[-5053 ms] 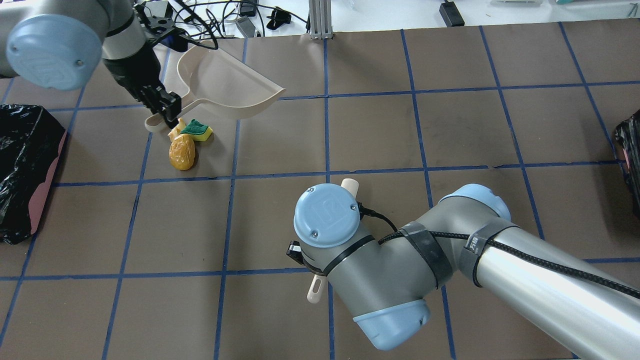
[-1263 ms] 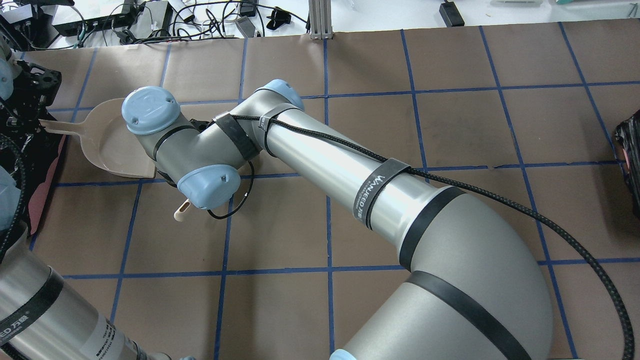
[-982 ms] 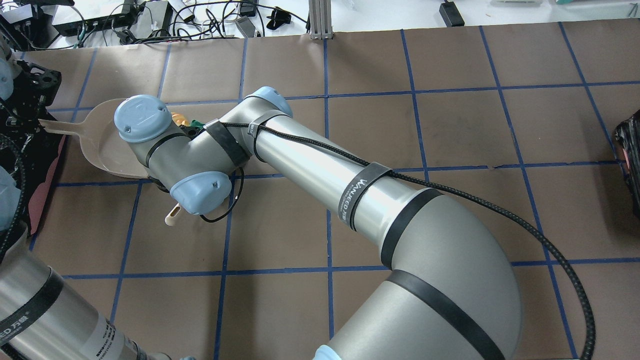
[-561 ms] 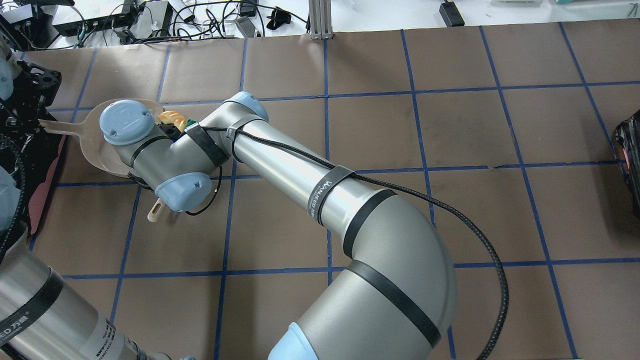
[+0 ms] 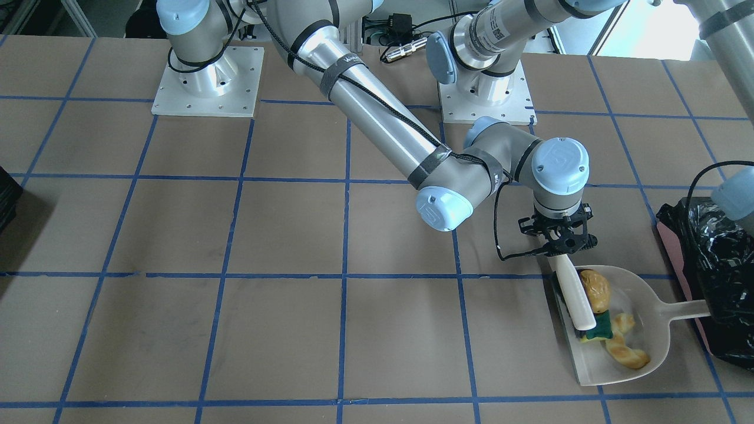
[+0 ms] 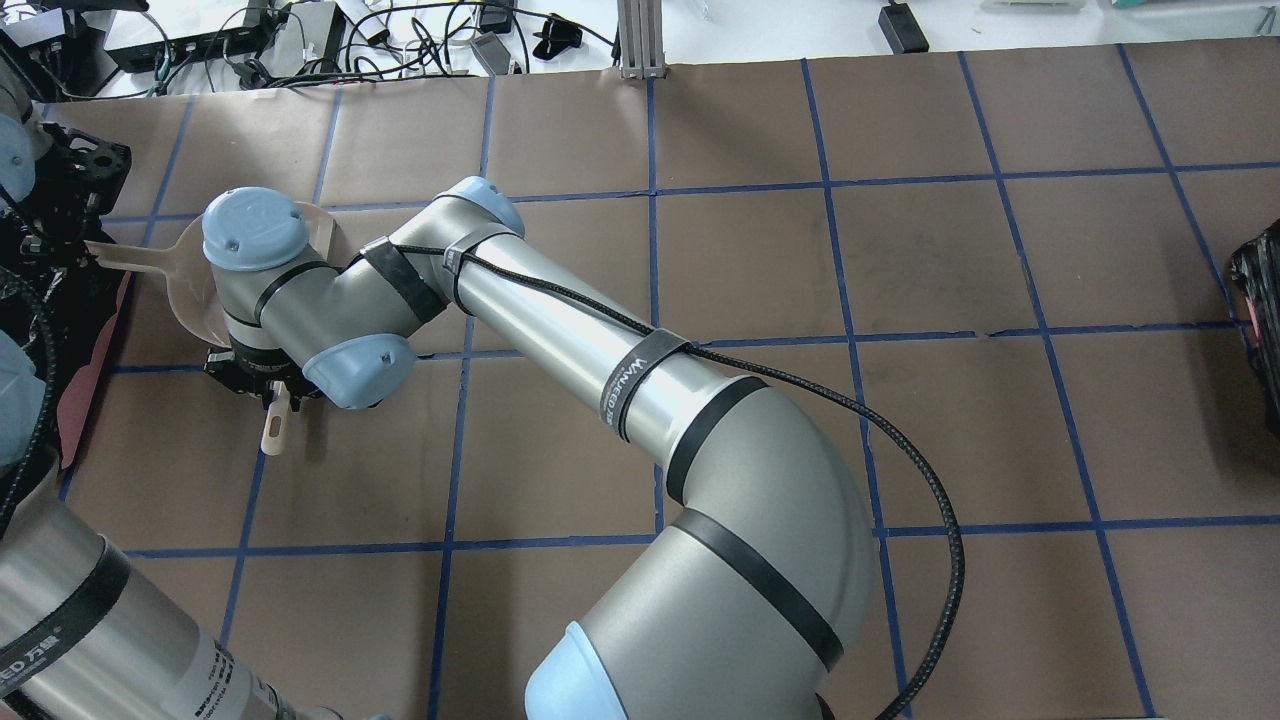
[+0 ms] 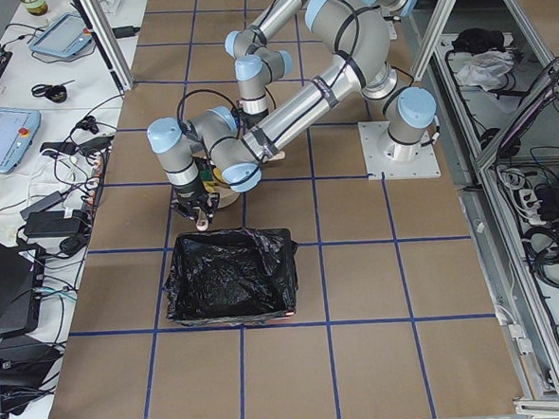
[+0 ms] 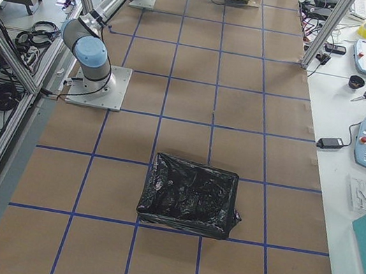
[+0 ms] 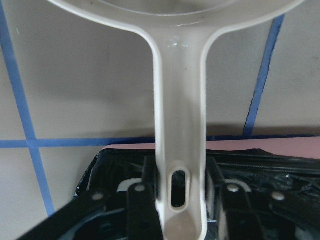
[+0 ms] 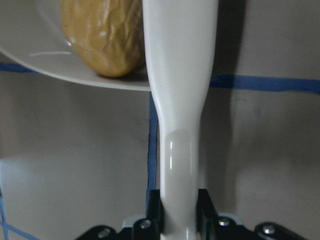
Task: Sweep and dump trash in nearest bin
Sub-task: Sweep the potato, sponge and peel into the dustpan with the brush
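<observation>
All three trash pieces lie in the white dustpan: the brown potato-like lump, the green-and-yellow sponge piece and the pale twisted pastry piece. My right gripper is shut on the white brush, whose head stands at the pan's open edge against the sponge. The right wrist view shows the brush handle beside the lump. My left gripper is shut on the dustpan handle, over the rim of the black-lined bin. In the overhead view my right arm hides the trash.
The bin with its pinkish wall stands at the table's left edge, right behind the pan handle. A second black-lined bin stands at the far right edge. Cables and boxes lie beyond the table's back edge.
My right arm has swept the brush leftward and pushed the trash into the dustpan. Earlier still, my left gripper brought the pan down from above the table to beside the bin.
</observation>
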You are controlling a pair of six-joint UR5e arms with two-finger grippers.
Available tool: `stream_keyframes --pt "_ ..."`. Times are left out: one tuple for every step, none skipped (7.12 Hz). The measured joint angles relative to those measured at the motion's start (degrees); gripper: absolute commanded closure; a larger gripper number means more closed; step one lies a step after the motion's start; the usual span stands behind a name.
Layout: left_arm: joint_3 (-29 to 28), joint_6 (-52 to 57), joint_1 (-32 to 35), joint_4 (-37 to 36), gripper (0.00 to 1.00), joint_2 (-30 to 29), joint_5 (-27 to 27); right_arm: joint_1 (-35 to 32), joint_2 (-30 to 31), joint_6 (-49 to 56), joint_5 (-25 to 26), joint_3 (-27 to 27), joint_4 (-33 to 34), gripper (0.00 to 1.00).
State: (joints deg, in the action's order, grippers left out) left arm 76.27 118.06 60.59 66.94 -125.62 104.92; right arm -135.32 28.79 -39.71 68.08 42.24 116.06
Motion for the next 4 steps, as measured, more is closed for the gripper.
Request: stream_keyframes --pt "0.45 -0.1 0.53 -0.05 0.92 0.09 -0.06 0.24 0.0 6.79 -1.84 -0.13 -1.3 1.0" --pt "0.65 -0.03 0.78 -0.08 0.92 0.09 -0.45 0.57 0.42 12.11 -2.73 0.05 -3.05 1.0" --pt "0.78 0.15 0.88 -0.09 0.92 0.03 -1.28 1.02 1.34 13.32 -2.79 0.72 -4.26 1.0" --pt "0.87 0.26 0.9 -0.12 0.92 -0.02 -2.11 1.68 2.8 10.49 -1.86 1.73 -5.38 1.0"
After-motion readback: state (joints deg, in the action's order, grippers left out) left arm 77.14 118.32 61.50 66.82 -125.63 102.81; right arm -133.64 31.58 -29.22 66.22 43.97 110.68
